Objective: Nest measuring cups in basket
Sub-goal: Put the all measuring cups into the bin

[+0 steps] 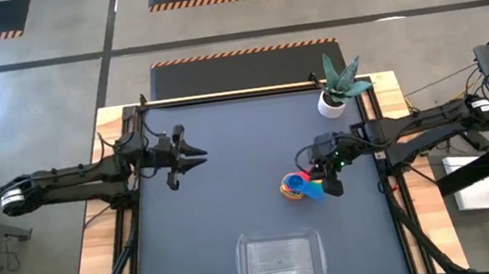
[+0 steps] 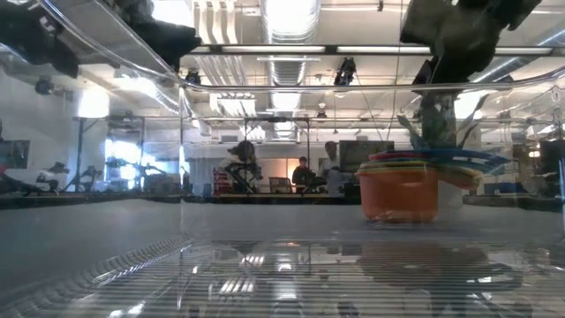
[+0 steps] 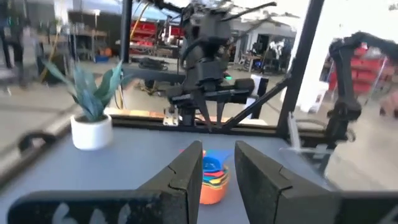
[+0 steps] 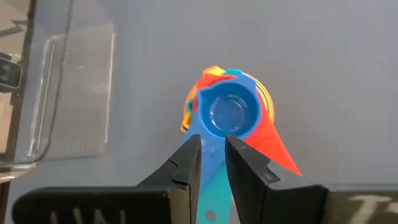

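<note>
The measuring cups [image 1: 297, 187] stand nested in one stack on the dark table, right of centre; an orange cup [image 2: 402, 194] is at the bottom and a small blue cup [image 4: 227, 112] on top. My right gripper [image 4: 212, 146] is just right of the stack, slanting down, part open above the blue cup's handle. The basket [image 1: 280, 259], a clear tub, sits at the table's near edge, nothing in it. My left gripper [image 1: 198, 154] hovers over the table's left part, pointing level toward the stack [image 3: 211, 177], open by a narrow gap with nothing between the fingers. My right gripper has the blue cup's flat handle [image 4: 212, 180] below its two fingers, not between them. The fingers come slanting down from the table's right side and hover above the handle. The blue cup's bowl still sits in the stack.
A small white plant pot [image 1: 331, 101] with a spiky green plant stands at the far right of the table. A red handle [image 4: 273, 146] sticks out of the stack beside my right fingers. Bare table lies between the stack and the basket [image 4: 68, 93].
</note>
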`<control>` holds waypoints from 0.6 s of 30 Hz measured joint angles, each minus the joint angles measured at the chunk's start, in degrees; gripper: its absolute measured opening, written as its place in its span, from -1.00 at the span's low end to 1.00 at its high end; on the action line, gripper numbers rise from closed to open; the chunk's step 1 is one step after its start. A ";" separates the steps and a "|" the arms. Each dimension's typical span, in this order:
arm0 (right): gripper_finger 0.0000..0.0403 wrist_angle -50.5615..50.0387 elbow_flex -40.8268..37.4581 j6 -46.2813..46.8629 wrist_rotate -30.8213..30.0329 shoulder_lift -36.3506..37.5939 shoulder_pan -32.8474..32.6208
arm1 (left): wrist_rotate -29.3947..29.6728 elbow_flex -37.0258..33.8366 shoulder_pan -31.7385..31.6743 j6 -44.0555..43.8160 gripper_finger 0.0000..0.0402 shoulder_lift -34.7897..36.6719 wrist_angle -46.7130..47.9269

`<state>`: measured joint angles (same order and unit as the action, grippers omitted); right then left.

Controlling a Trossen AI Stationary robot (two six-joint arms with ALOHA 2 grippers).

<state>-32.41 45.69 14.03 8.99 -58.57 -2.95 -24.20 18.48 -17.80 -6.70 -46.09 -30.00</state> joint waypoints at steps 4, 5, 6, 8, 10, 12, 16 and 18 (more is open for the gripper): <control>-0.72 1.84 0.00 1.79 -3.81 -0.06 -3.69 | 6.26 1.86 4.02 -3.11 -0.62 -5.44 -0.47; -0.72 1.87 0.08 2.31 -4.52 -0.07 -4.51 | 8.17 2.79 5.04 -2.87 -0.62 -7.12 -0.33; -0.72 1.84 0.20 2.92 -5.10 -0.08 -5.25 | 9.63 4.04 5.82 -2.26 -0.62 -9.03 0.06; -0.72 1.90 0.67 4.39 -6.47 -0.22 -6.90 | 10.05 7.04 6.86 -0.97 -0.62 -13.33 0.47; -0.72 1.84 1.02 5.61 -7.68 -0.31 -8.90 | 9.77 10.73 7.40 -0.02 -0.62 -18.22 1.13; -0.72 1.87 1.18 6.05 -8.93 -0.49 -11.17 | 9.69 14.83 7.54 1.60 -0.62 -22.97 2.54; -0.72 1.81 1.01 7.33 -11.63 -0.59 -15.56 | 8.86 24.79 7.00 4.98 -0.62 -32.59 7.31; -0.72 1.82 0.91 8.06 -13.38 -0.59 -17.64 | 6.36 30.05 6.60 6.25 -0.62 -37.21 9.44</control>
<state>-30.59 46.60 22.10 -4.39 -59.16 -20.59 -17.84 48.53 -11.20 -0.45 -83.30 -20.56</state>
